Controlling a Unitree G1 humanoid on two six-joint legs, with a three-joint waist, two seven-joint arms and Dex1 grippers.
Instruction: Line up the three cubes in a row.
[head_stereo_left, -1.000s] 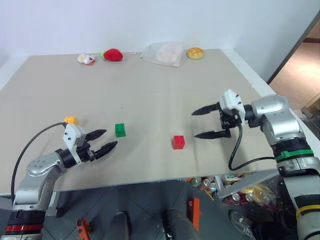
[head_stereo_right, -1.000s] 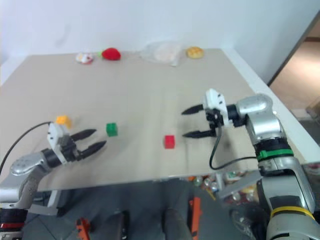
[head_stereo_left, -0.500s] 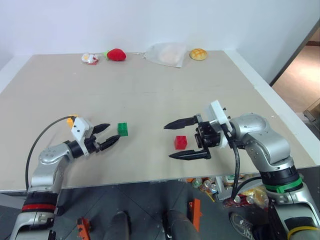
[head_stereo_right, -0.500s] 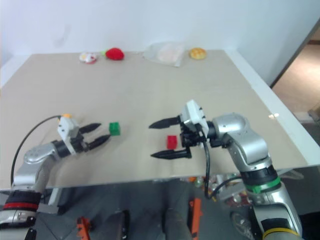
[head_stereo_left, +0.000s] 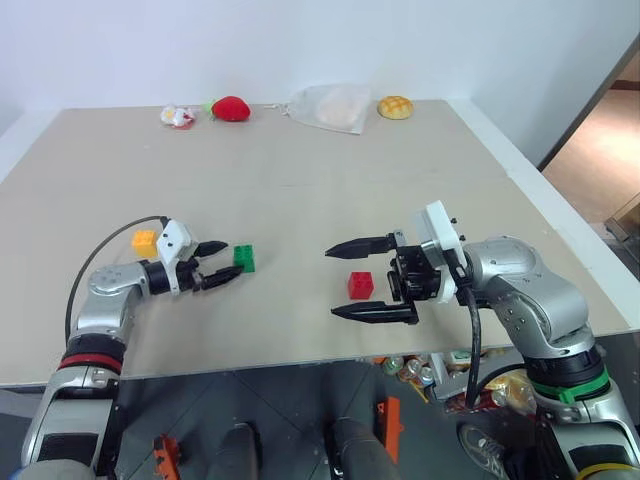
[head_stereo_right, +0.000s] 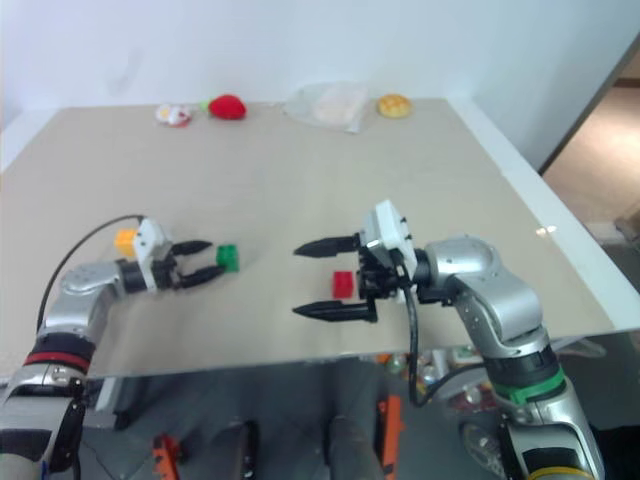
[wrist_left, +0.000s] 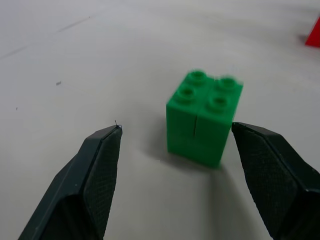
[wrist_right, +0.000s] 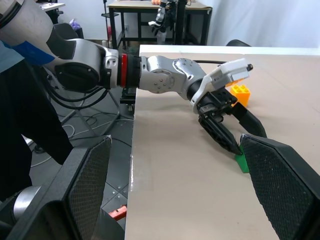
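The tan table (head_stereo_left: 300, 190) runs wide and mostly bare: open surface stretches from the middle to the far edge and out to the right edge, where it drops to floor. The near edge lies just below both arms.

The right gripper (head_stereo_left: 372, 280) hangs above the near-centre of the table, pointing left, its 2 black fingers spread wide, 1 on the far side and 1 on the near side of the red cube (head_stereo_left: 360, 285), touching nothing. The left gripper (head_stereo_left: 226, 261) lies low at the near-left, pointing right, fingers moderately apart, tips close by the green cube (wrist_left: 204, 118); in the left wrist view the cube sits just beyond the gap between the tips, right up against the right-hand one, apart from the left.

Along the far edge lie a crumpled clear bag (head_stereo_left: 328, 107), a red strawberry plush (head_stereo_left: 229, 108), a round tan bun toy (head_stereo_left: 393, 106) and a small white-and-red item (head_stereo_left: 177, 117).

The 3 cubes sit well apart across the near half: the yellow-orange cube (head_stereo_left: 144, 241) furthest left, beside the left wrist, green in the middle, red to the right. Open table separates green from red.

No writing or brand can be read anywhere.
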